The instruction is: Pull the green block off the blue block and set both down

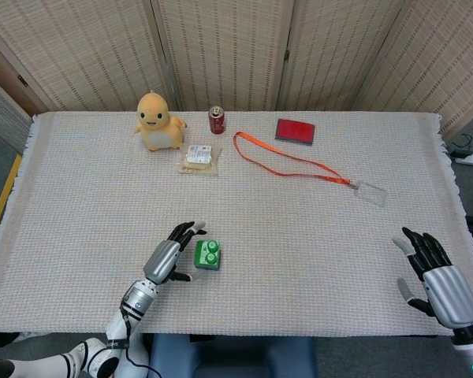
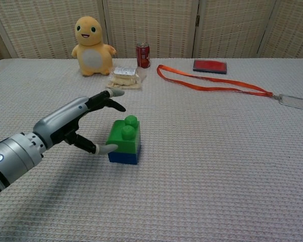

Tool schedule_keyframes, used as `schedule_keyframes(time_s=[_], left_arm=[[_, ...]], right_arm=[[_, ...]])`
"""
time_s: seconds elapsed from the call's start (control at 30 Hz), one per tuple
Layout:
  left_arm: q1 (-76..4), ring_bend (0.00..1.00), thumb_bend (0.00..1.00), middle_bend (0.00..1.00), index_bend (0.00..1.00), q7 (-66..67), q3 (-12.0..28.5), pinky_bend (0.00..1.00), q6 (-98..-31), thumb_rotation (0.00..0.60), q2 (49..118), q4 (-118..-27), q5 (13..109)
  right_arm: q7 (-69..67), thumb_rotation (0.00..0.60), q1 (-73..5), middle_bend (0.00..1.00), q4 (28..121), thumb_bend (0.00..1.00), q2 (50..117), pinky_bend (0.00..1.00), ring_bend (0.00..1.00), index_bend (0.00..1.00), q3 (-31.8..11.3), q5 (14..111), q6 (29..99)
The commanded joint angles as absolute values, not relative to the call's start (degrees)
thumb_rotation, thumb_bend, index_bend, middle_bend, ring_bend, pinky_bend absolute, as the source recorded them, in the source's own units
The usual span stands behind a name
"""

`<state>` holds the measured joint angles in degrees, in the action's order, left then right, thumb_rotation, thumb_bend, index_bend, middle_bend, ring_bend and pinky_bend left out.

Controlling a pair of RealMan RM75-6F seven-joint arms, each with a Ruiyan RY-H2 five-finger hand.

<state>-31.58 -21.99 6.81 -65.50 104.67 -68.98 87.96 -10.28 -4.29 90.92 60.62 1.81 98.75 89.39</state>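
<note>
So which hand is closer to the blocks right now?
Left. The left hand is open right beside the green block, thumb at its side. The right hand is open far off at the table's right edge.

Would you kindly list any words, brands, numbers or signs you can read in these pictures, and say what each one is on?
No text can be read anywhere.
Red can: pale markings, too small and blurred to read.
Clear packet: a printed label, unreadable.
Badge holder on the orange lanyard: nothing legible.
Red case: no visible lettering.
</note>
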Motion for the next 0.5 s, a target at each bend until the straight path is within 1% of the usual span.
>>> schedule_keyframes(time_s=[0.03,0.23,0.5], left_arm=[[-32.39,0.03,0.29,0.25,0.07,-23.68,6.87,0.0,-64.22,0.6,105.57,-67.51,87.12],[-33.2,0.03,0.3,0.28,0.08,-26.97,6.8,0.0,-62.81,0.6,106.49,-65.62,86.13],[-33.6,0.03,0.3,0.29,0.09,-28.66,6.67,0.0,-62.46,0.6,107.44,-64.79,85.3]], right_arm=[[-10.41,0.6,-4.31,0.0,90.87,0.52,60.59,0.0,0.0,0.0,1.78,98.6,89.32],[-10.7,0.6,-4.46,0.0,90.85,0.52,60.54,0.0,0.0,0.0,1.77,98.22,88.89],[-10.68,0.6,-4.8,0.0,90.82,0.52,60.57,0.0,0.0,0.0,1.64,97.58,88.07]])
